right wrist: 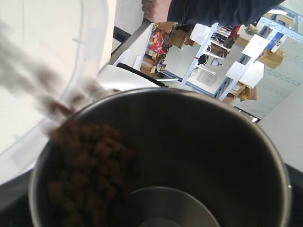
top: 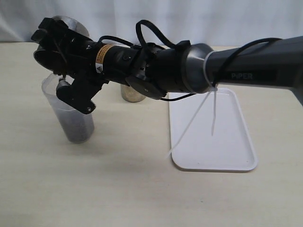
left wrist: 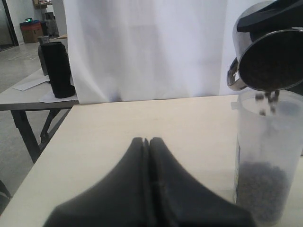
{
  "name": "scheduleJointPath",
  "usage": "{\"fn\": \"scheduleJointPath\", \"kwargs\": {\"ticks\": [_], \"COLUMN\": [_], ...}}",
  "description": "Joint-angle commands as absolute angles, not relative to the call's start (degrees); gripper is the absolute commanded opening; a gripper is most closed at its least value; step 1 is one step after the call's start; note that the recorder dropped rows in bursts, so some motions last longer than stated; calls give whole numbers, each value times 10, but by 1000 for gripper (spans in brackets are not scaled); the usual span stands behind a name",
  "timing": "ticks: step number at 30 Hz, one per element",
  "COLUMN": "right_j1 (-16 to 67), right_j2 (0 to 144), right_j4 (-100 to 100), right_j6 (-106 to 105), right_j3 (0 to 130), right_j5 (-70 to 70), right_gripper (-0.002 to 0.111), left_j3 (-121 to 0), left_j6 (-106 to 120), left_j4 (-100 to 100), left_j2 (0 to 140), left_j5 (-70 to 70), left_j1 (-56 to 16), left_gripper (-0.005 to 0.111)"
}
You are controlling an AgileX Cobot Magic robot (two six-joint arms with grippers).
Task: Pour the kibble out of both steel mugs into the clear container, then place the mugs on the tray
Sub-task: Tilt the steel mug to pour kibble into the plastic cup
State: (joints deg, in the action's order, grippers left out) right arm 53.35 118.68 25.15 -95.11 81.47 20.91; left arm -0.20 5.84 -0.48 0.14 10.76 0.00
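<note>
At the upper left of the exterior view, the right pincer (top: 47,42) grips one steel mug (top: 75,26), tipped mouth-down over the clear container (top: 73,118) standing on the desk (top: 118,189). Kibble (right wrist: 90,161) spills over the rim. A dark layer lies in the container's bottom, and a good share remains in the mug. The left pincer (left wrist: 147,141) is closed on nothing. The other steel mug (top: 131,94) stands behind the right arm (top: 189,71), its contents hidden. The tray (top: 227,151), lower right, is bare. The first pour looks roughly half done. The second pour and both placements are left.
</note>
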Motion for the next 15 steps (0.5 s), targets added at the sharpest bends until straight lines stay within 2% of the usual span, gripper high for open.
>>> {"fn": "scheduleJointPath", "kwargs": {"ticks": [1,15], "right_j1": [534,541], "right_j2": [1178,1161], "right_j4": [253,246], "right_j6": [-969,-967], "right_j3": [819,810], "right_j5": [209,207], "right_gripper": [5,5], "left_j3": [0,0], "left_j6": [58,58], "left_j4": [-7,-7], "left_j2": [0,0], "left_j5": [105,104], "left_j1": [-1,-1], "left_gripper": [0,0]}}
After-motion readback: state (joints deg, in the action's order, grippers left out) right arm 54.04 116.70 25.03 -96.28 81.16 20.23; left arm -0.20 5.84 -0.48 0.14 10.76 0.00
